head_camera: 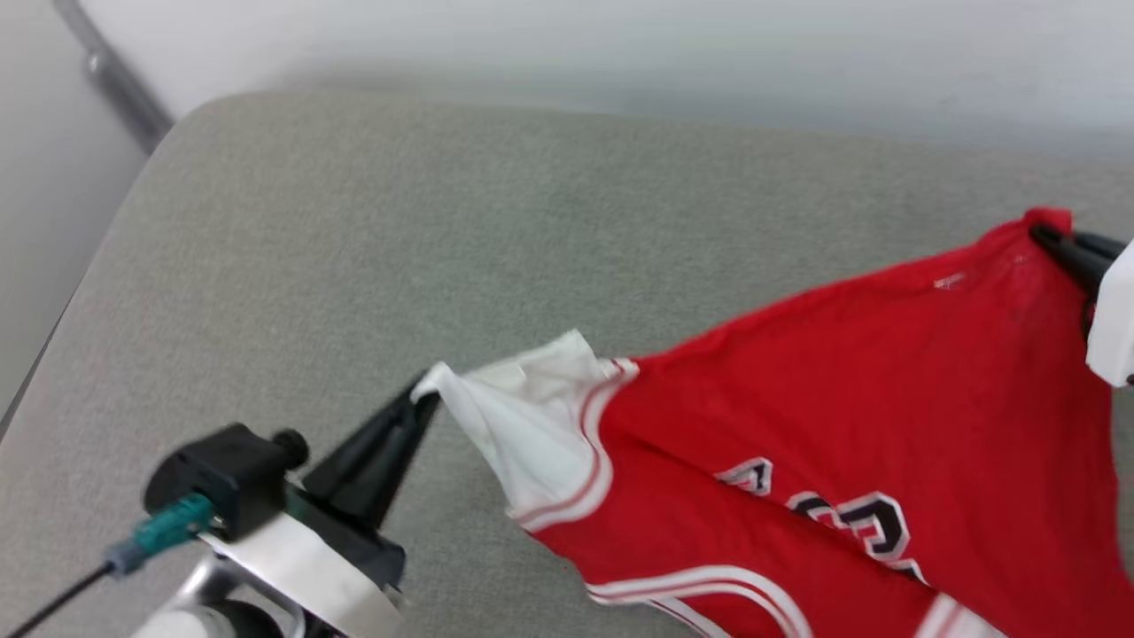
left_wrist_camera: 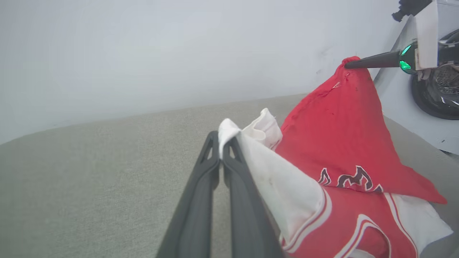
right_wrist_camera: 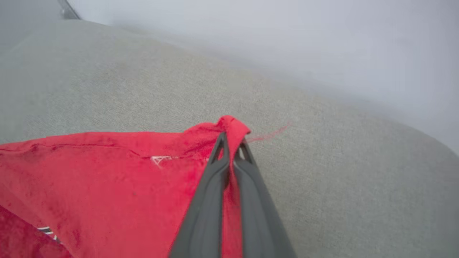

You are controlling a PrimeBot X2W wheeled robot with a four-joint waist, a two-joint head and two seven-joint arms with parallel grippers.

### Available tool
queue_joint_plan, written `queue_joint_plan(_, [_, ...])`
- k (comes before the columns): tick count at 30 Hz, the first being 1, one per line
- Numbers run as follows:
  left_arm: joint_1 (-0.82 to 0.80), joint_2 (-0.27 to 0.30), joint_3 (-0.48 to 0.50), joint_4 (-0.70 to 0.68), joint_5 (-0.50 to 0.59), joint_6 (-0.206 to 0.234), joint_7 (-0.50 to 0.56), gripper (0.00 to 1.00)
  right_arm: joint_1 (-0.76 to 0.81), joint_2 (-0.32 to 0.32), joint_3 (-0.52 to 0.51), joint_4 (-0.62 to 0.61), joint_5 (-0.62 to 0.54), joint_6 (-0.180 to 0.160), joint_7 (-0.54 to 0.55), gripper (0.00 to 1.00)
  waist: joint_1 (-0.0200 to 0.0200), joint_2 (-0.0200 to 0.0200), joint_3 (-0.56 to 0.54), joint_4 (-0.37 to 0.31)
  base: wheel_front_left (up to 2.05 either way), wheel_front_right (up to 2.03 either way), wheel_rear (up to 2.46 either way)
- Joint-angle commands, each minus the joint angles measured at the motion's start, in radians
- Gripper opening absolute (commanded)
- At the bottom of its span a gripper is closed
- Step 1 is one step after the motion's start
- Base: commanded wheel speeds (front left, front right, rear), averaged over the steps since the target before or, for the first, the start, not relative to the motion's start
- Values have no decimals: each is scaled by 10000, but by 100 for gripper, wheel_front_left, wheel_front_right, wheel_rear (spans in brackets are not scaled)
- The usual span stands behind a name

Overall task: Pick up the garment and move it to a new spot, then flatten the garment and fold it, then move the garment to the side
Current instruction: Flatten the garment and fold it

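The garment [head_camera: 824,416] is a red jersey with white sleeves, striped trim and black lettering, stretched over the grey cushion between both grippers. My left gripper [head_camera: 423,396] is shut on the tip of a white sleeve [left_wrist_camera: 251,154], its fingers [left_wrist_camera: 235,157] pinching the cloth. At the right edge of the head view my right gripper [head_camera: 1045,235] is shut on a red corner of the garment [right_wrist_camera: 143,172], held up above the cushion. The right wrist view has that gripper [right_wrist_camera: 231,139] clamped on the red hem. The left wrist view also catches the right gripper [left_wrist_camera: 349,64] lifting that corner.
A grey fabric cushion [head_camera: 443,230] lies under everything, with a rounded corner at the upper left. A pale wall [head_camera: 620,44] runs behind it. A metal rail [head_camera: 115,80] stands at the far left. Bare cushion spreads to the left of the garment.
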Motion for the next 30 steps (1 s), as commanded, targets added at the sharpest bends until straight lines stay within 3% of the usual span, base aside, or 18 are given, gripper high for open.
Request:
queue_joint_plan(1, [-201,120,184,-183,23,69,14,0,-71,-88,1,-254,80,-3,-209,0,0,0,-557,-536,0,0,0])
queue_joint_plan(7, [-749,530,1226,-1044,-80,385,-85,0,-270,-275,-171,-1472,228,-3,-1309,0,0,0,-935,-1183,0,0,0])
queue_joint_plan(13, [-1498,680,2232,-1508,-211,800,-229,0,-323,8,-683,-2305,64,-3,-1966,0,0,0,-1196,-1749,0,0,0])
queue_joint_plan(23, [-3170,1165,3405,-2025,-257,1219,184,0,-561,600,-1212,-3766,-295,-3,-2371,0,0,0,-1095,-2496,0,0,0])
queue_joint_plan(30, [-4849,1491,4212,-1925,-382,1436,340,0,-968,596,-1443,-4622,-733,-3,-2636,0,0,0,-581,-2839,0,0,0])
